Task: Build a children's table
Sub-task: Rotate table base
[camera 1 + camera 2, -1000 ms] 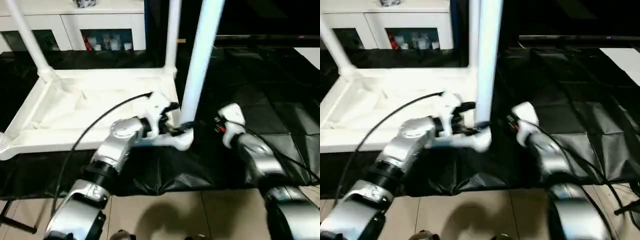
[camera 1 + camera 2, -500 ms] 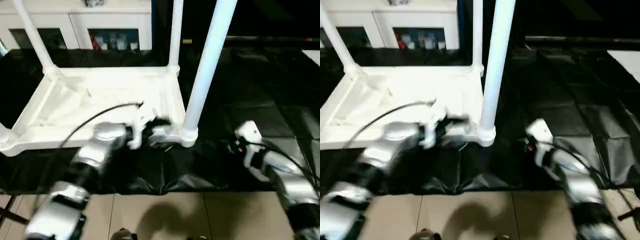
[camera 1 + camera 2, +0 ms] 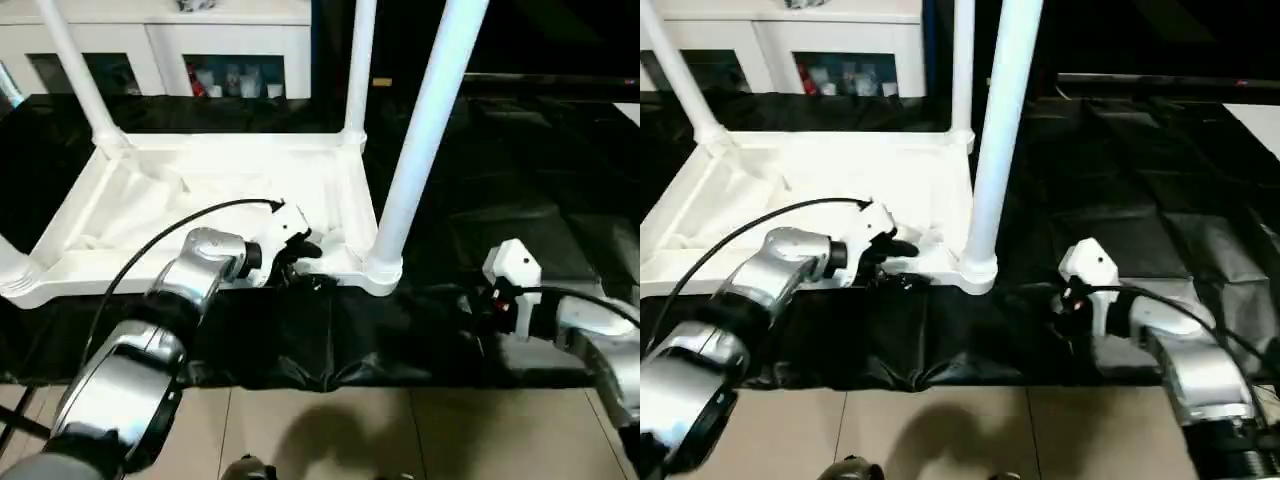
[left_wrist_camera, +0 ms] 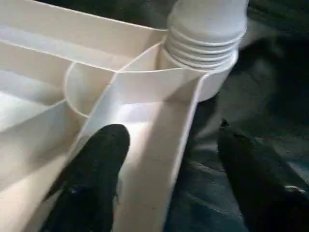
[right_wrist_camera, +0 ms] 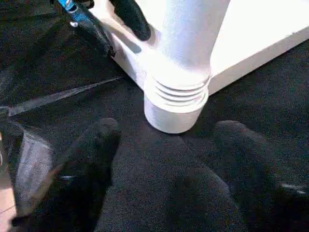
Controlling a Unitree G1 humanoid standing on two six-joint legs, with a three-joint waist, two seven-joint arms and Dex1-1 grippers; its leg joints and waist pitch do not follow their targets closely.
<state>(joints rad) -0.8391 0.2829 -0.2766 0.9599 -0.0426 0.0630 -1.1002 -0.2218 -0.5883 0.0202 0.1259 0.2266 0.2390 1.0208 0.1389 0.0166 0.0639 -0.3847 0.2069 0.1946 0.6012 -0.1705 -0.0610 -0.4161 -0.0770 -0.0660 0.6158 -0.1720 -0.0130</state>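
The white children's table top (image 3: 160, 200) lies upside down on a black cloth, raised rim up. White legs stand in its corner sockets: far left (image 3: 78, 80), far right (image 3: 358, 70) and near right (image 3: 425, 130). My left gripper (image 4: 174, 179) is open at the near rim, just left of the near-right socket (image 4: 205, 43). One finger (image 4: 91, 179) rests inside the rim and the other is outside over the cloth. My right gripper (image 5: 169, 169) is open, low over the cloth to the right of that socket (image 5: 176, 104), and holds nothing.
A white cabinet with glass doors (image 3: 240, 60) stands behind the table. The black cloth (image 3: 540, 170) spreads wide to the right. Tiled floor (image 3: 330, 430) begins at the cloth's front edge. A black cable (image 3: 170, 240) arcs over my left forearm.
My right gripper has drawn back to the right, away from the near-right leg. My left gripper has slid left along the near rim, off the corner socket. The camera has shifted.
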